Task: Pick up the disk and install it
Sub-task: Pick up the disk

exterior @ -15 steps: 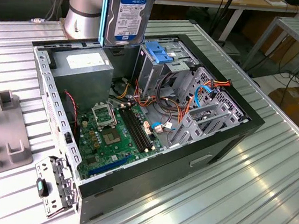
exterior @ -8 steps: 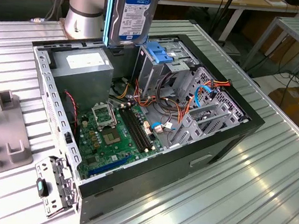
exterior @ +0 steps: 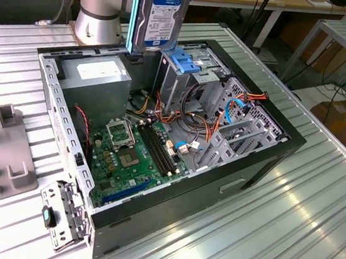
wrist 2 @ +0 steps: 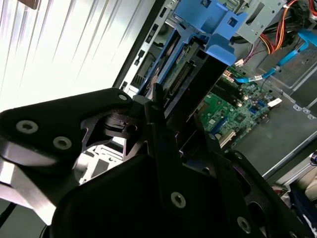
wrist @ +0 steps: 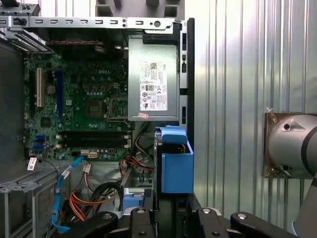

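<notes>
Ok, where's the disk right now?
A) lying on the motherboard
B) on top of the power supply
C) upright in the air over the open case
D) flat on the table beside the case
C: in the exterior view the disk stands upright with its label showing, clamped in the gripper above the open case.

I'm seeing the disk (exterior: pixel 163 16) showing silver metal with a blue-and-white label, and its rail frame (exterior: pixel 134 19) is coming through bright blue. The motherboard (exterior: pixel 133 156) is reading green with black slots. The power supply (exterior: pixel 97 77) is showing grey under a white label. Cables (exterior: pixel 207 130) are showing orange, red and yellow, one ribbon (exterior: pixel 233 108) light blue. The case (exterior: pixel 216 191) is looking black, the surface (exterior: pixel 299 231) ribbed silver.
</notes>
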{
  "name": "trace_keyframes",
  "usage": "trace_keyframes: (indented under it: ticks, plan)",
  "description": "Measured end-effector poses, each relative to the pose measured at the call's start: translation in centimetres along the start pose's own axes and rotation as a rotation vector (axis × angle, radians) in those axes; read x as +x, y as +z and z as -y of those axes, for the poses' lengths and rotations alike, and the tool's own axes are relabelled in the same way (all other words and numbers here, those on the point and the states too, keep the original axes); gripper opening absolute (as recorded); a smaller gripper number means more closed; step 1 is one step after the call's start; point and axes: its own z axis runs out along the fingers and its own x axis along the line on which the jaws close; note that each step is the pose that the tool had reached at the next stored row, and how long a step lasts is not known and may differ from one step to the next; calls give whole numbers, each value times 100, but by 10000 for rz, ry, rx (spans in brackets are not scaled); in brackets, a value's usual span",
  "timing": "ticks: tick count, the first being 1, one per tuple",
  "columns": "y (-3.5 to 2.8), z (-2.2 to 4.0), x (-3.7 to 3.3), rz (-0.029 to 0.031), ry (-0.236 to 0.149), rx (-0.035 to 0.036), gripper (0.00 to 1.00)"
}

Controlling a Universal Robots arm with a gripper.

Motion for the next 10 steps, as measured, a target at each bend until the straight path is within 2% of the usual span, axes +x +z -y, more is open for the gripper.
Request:
trace_keyframes:
  ticks: [4,10]
  plan:
    - [0,79,0,0,0,0,35]
    - [0,280,1,0,0,0,35]
